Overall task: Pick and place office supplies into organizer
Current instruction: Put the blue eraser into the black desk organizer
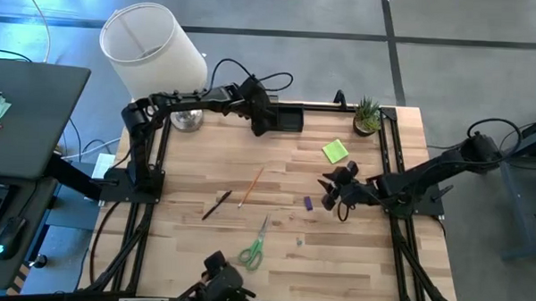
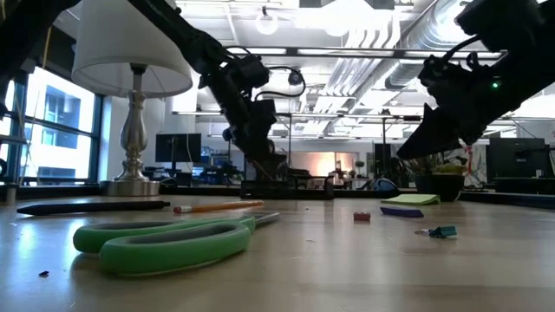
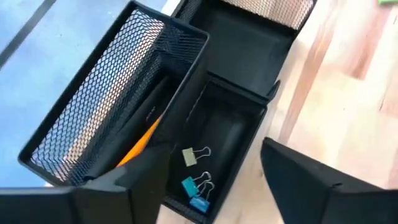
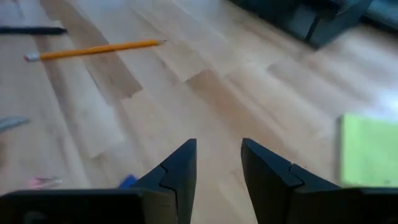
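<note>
On the wooden table [image 1: 282, 258], green-handled scissors [image 1: 253, 246]

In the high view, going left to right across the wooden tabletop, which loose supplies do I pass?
Dark pen → orange pencil → green-handled scissors → purple block → lime-green sticky-note pad. The pencil and scissors overlap in span; ordered by their middles.

Dark jointed arms, black cables
</note>
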Tool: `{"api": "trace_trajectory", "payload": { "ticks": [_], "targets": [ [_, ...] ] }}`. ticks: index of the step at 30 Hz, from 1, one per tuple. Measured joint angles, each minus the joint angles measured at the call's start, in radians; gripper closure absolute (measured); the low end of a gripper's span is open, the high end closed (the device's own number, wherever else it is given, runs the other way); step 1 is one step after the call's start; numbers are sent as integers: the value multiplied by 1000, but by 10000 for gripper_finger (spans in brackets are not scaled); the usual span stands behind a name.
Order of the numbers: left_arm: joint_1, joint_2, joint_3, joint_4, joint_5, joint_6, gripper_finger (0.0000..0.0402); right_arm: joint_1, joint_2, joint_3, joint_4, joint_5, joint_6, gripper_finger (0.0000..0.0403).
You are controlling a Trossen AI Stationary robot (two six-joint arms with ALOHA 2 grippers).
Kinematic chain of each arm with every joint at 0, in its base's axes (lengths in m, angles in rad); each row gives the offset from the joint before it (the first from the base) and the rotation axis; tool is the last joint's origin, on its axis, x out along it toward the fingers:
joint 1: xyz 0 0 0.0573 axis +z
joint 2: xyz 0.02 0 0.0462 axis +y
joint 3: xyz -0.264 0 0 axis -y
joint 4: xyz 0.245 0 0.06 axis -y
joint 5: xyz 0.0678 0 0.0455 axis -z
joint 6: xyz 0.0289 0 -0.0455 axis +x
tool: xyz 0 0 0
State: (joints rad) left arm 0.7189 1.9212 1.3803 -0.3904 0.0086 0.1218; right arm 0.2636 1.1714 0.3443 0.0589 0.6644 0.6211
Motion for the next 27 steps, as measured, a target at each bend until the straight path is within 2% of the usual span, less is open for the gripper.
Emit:
{"api": "trace_trajectory", "payload": {
  "ticks": [5,11,17,21,24,27],
  "targets": [
    [-18,-29,-1,46,0,-36,137,-41,0,0,22,-178,128,284],
    [-69,-70,-1,86,-2,13,165,-25,26,60,-8,-213,170,283],
    [-110,-140,-1,109,-14,39,210,-19,166,223,-193,-213,165,283],
    [-141,-200,-2,116,3,64,234,-19,284,335,-318,-284,189,283],
    [-148,-270,-56,208,62,66,247,-18,369,410,-430,-334,231,272],
    [-147,-366,-155,349,120,57,255,-18,434,459,-479,-373,270,240]
  ]
}}
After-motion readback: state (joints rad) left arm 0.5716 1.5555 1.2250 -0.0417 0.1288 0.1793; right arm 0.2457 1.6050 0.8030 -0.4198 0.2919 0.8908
